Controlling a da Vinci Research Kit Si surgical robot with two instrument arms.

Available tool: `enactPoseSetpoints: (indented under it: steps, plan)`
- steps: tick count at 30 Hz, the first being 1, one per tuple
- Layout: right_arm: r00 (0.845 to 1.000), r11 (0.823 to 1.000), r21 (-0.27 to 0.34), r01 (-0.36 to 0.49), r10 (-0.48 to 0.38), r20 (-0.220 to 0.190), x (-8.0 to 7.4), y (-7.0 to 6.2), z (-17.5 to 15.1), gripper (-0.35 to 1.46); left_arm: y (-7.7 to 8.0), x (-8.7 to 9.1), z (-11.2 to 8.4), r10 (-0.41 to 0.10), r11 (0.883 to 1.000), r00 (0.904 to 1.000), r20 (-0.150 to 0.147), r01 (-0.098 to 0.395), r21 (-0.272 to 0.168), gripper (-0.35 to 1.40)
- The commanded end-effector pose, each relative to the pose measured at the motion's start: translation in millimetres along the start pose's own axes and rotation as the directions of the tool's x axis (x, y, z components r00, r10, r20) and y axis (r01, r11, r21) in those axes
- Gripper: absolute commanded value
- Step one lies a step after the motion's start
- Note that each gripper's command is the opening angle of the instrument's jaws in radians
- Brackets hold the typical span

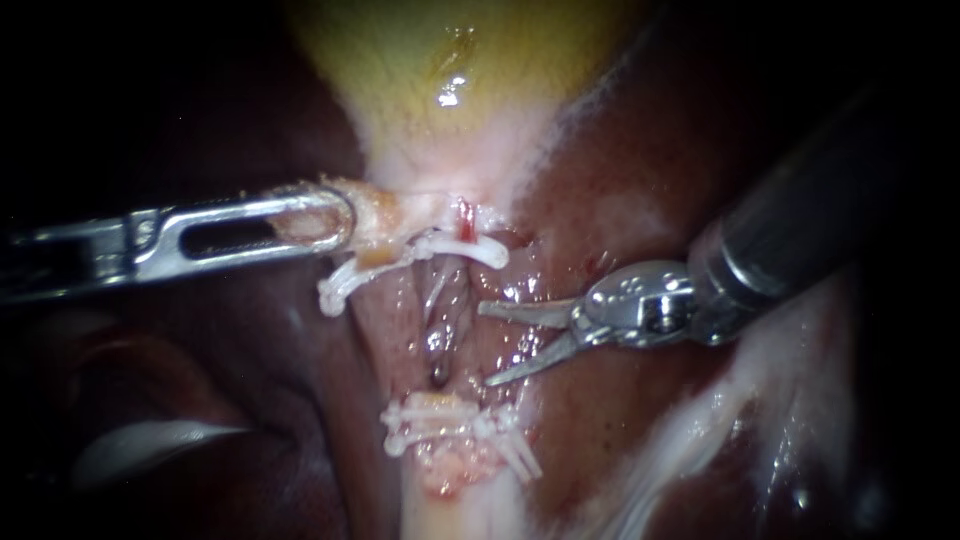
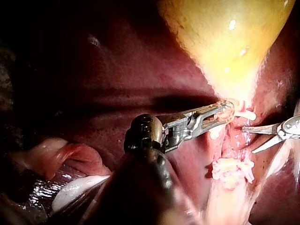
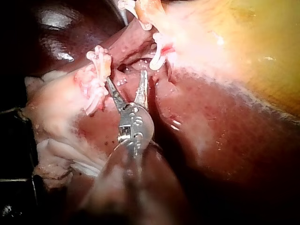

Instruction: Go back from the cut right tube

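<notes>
While the liver (image 1: 620, 200) is filling most of the endoscope view as a dark, wet bed, the yellow gallbladder (image 1: 420, 60) is hanging over it and narrowing toward the clipped tubes. My left instrument (image 1: 335, 215) is reaching in level from the left, its windowed jaws clamping a tan flap at the gallbladder's narrow end, just beside the upper clip (image 1: 470, 245). My right instrument (image 1: 485, 345) is coming down from the upper right, its two thin blades standing apart with nothing caught between them (only glistening tissue is lying behind).

The cut right tube (image 1: 466, 222) is lying just ahead of those blade tips. Its reddened upper end is sitting at the upper clip, and the gap below it is running down to the lower clips (image 1: 450, 425). The tube's long axis is running from the gallbladder downward, roughly crosswise to the right shaft. By my judgement the way back is lying along that shaft, toward the upper right and away from both clip groups. The right instrument is the nearer one to the gap, so it is the one needing to withdraw.
</notes>
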Motion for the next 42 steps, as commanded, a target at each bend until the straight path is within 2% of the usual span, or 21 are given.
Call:
enactPoseSetpoints:
  steps: [1,6,14,29,35,39,42]
  plan:
    - [1.000,1.000,-0.013,0.008,-0.008,0.009,0.1,0.0,-0.6,1.45,0.0,0.0,0.0,0.000,1.000,1.0000,0.000,0.000,0.000,-0.35]
    - [1.000,0.998,-0.057,0.023,-0.022,0.017,0.6,0.2,-4.2,1.45,0.0,0.0,0.0,0.000,1.000,1.0000,0.000,0.000,0.000,-0.35]
    - [0.999,0.997,-0.073,0.033,-0.032,0.012,0.2,0.5,-7.7,1.45,0.0,0.0,0.0,0.000,1.000,1.0000,0.000,0.000,0.000,-0.35]
    - [0.999,0.997,-0.070,0.040,-0.040,0.009,-0.2,0.2,-8.7,1.45,0.2,0.0,0.1,0.000,1.000,1.0000,0.000,0.000,0.000,-0.35]
    - [0.999,0.997,-0.070,0.040,-0.040,0.009,-0.2,0.1,-8.7,1.45,1.2,0.2,1.1,0.002,1.000,1.0000,0.002,-0.002,-0.001,-0.35]
    - [0.999,0.997,-0.071,0.040,-0.039,0.007,-0.2,0.1,-8.7,1.45,2.6,0.6,2.5,0.005,1.000,0.9999,0.009,-0.005,-0.003,-0.35]
    - [0.999,0.997,-0.071,0.040,-0.039,0.007,-0.2,0.1,-8.7,1.45,3.7,1.3,3.7,0.010,1.000,0.9999,0.000,-0.010,-0.012,-0.35]
